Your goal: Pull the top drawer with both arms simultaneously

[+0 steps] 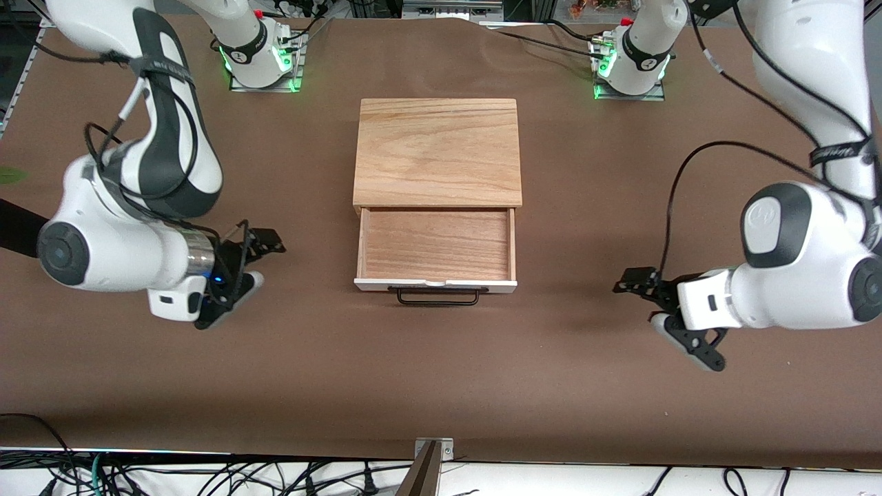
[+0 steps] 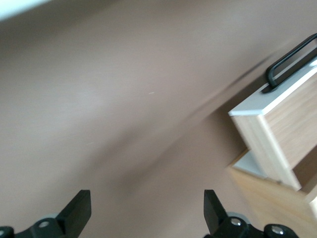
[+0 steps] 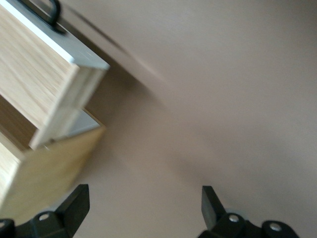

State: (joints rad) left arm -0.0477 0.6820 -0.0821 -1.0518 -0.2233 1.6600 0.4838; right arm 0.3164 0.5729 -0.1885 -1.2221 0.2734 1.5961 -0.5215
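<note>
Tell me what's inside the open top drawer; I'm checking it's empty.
The top drawer shows only its bare wood floor; nothing lies on the visible part. Its rear stretch stays hidden under the cabinet's top board.

- No legible text, label, brand, number or sign on any surface in the front view; markings on the arm bases are too small to read
- Left wrist view: none legible
- Right wrist view: none legible
</note>
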